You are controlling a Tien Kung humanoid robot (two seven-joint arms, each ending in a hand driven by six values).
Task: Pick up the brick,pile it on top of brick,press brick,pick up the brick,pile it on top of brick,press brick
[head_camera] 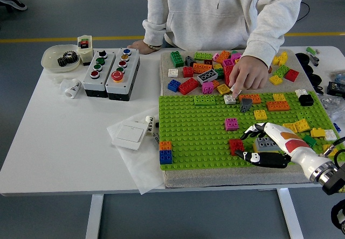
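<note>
My right hand (264, 146) empty, nearly at the red brick (235, 146)

My fingers are open around the grey brick, which sits on a yellow one on the green baseplate (194, 131), just right of the red brick I'm probably meant to pick up, so I'd guess the grasping step is next. Across the worktop (64, 136) a person's hand (248, 73) is poking at a white brick (230, 99), well clear of me.

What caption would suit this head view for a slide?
Robot's empty right hand reaches toward a red brick while a person's hand sorts loose bricks.
</note>
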